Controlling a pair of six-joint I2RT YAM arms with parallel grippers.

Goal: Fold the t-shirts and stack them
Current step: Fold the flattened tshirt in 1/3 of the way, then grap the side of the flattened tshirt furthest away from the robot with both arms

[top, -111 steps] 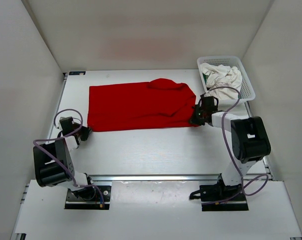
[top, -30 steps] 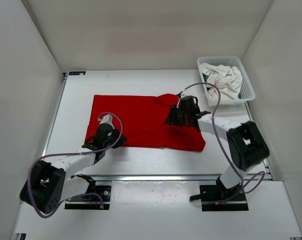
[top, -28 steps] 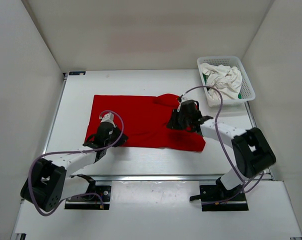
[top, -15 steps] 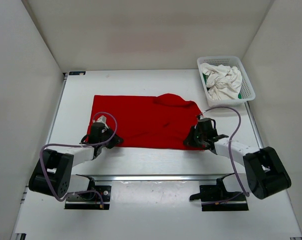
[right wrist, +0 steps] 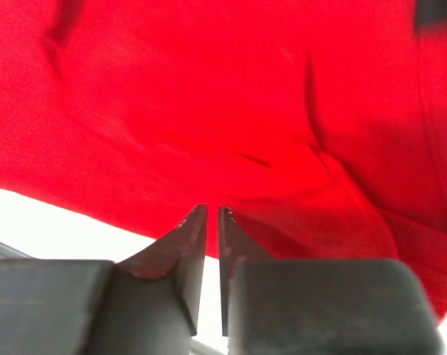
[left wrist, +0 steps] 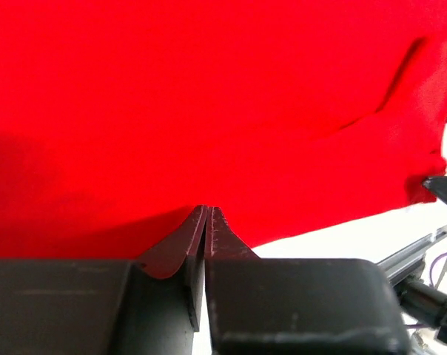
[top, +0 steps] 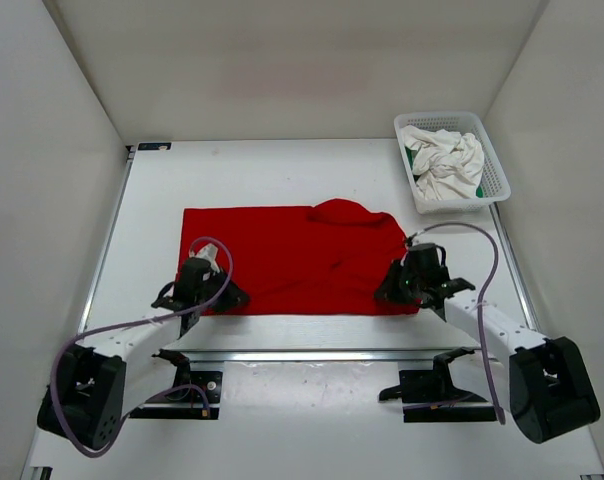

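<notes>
The red t-shirt (top: 292, 255) lies spread flat on the table, with a sleeve bump at its far edge. My left gripper (top: 204, 290) is shut but empty over the shirt's near left edge, with the jaws pressed together at the hem in the left wrist view (left wrist: 206, 208). My right gripper (top: 397, 285) is slightly open and empty over the near right edge, with only a thin gap between the jaws at the cloth in the right wrist view (right wrist: 212, 208). The white t-shirt (top: 444, 155) lies crumpled in the basket. A bit of the green t-shirt (top: 479, 190) shows beneath it.
The white mesh basket (top: 494, 165) stands at the far right corner of the table. White walls close in the table on the left, back and right. A metal rail (top: 312, 353) runs along the near edge, just behind the arm bases.
Both grippers have moved toward the near edge, and the red shirt's near hem has come with them. The shirt now lies lower and flatter.
</notes>
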